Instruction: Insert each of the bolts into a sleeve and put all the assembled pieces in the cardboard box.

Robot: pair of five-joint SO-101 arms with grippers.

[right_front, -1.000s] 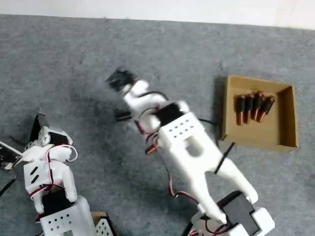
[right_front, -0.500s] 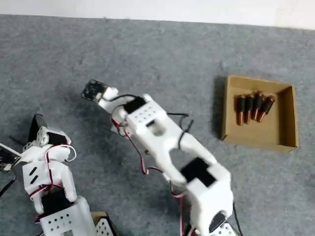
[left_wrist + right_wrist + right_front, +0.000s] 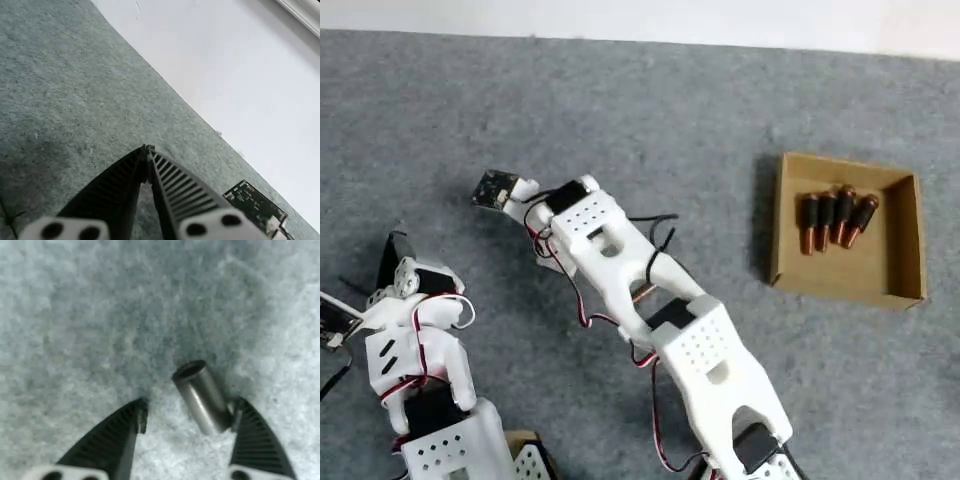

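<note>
Right arm (image 3: 620,260) swung left, away from box (image 3: 905,240). Right gripper (image 3: 189,406) jaws wide astride sleeve (image 3: 200,395), sleeve nearer one jaw: centre, then close. Left gripper (image 3: 148,148) pinched closed.

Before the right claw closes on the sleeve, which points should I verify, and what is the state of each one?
1. Right claw open: ok.
2. Sleeve lying on the mat between its fingers: ok.
3. Sleeve centred in the claw: not ok, it sits close against one finger.
4. Sleeve's open end hollow: ok, it looks empty.
5. Left claw shut, apart from the right arm: ok.
6. Cardboard box has free floor beside the four assembled pieces: ok.
</note>
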